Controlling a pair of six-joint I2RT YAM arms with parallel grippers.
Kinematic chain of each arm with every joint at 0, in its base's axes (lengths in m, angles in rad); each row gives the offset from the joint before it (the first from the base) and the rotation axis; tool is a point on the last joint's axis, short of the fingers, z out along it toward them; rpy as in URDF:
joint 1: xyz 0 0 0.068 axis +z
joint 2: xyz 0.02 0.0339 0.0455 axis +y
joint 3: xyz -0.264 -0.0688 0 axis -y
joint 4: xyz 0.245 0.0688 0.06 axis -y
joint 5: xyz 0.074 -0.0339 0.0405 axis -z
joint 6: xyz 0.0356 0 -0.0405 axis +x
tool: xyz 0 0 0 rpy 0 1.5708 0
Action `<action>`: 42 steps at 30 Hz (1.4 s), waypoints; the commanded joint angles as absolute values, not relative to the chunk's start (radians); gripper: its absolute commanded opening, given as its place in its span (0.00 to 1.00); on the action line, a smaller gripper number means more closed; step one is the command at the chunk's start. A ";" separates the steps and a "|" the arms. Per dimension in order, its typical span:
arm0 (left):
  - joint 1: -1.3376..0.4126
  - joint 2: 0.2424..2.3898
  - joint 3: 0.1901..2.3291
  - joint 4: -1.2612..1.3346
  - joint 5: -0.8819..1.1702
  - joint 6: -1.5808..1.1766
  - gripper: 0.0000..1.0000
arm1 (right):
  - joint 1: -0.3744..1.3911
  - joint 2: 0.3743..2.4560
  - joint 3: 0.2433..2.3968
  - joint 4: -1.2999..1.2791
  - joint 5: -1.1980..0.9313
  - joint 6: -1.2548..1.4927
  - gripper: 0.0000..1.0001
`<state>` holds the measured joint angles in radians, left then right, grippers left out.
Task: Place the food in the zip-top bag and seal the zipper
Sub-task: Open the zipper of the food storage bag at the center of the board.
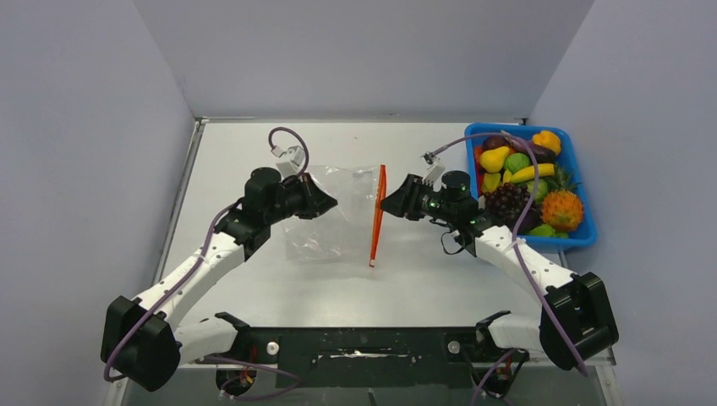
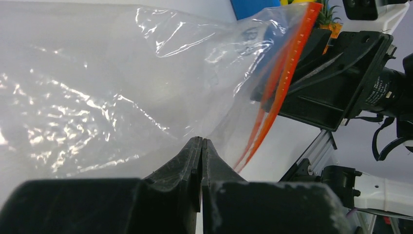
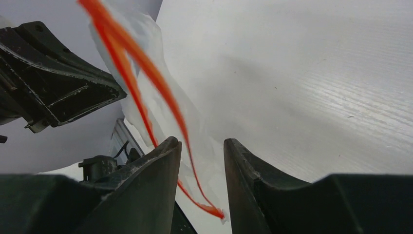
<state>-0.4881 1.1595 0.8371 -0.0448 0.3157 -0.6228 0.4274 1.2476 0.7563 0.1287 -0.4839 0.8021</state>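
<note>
The clear zip-top bag [image 1: 338, 211] hangs above the table between the arms, its red zipper [image 1: 378, 216] facing right and parted into two strips [image 3: 146, 68]. My left gripper [image 1: 328, 203] is shut, pinching the bag's upper film near the mouth [image 2: 202, 141]. My right gripper [image 1: 387, 203] is open at the mouth, and one zipper strip runs between its fingers [image 3: 202, 144] without being clamped. The food [image 1: 524, 186] lies in a blue bin at the right: a yellow banana, purple grapes, an orange pineapple and round pieces. No food shows inside the bag [image 2: 97, 87].
The blue bin [image 1: 583, 182] stands at the table's back right, close behind my right arm. Grey walls close in the left, back and right sides. The black frame rail [image 1: 363, 342] runs along the near edge.
</note>
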 commanded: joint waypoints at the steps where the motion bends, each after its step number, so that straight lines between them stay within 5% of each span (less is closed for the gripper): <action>1: -0.486 1.144 0.834 0.045 0.337 -0.633 0.00 | 0.448 1.259 0.749 0.236 -0.539 0.830 0.40; 6: -0.485 1.152 0.846 0.038 0.340 -0.624 0.00 | 0.457 1.271 0.742 0.232 -0.528 0.827 0.39; 12: -0.481 1.150 0.854 0.032 0.323 -0.632 0.00 | 0.458 1.255 0.715 0.236 -0.529 0.823 0.23; 17: -0.466 1.163 0.860 0.034 0.302 -0.684 0.02 | 0.458 1.199 0.699 0.231 -0.509 0.815 0.00; 21: -0.466 1.183 0.895 -0.009 0.279 -0.680 0.57 | 0.457 1.151 0.755 0.101 -0.424 0.777 0.00; 23: -0.472 1.189 0.919 -0.032 0.280 -0.664 0.68 | 0.458 1.131 0.784 0.033 -0.370 0.761 0.00; 31: -0.539 1.220 0.975 -0.001 0.338 -0.686 0.69 | 0.459 1.099 0.848 -0.066 -0.216 0.793 0.00; 42: -0.587 1.326 1.060 0.095 0.428 -0.687 0.74 | 0.469 1.182 0.853 0.192 -0.360 0.940 0.00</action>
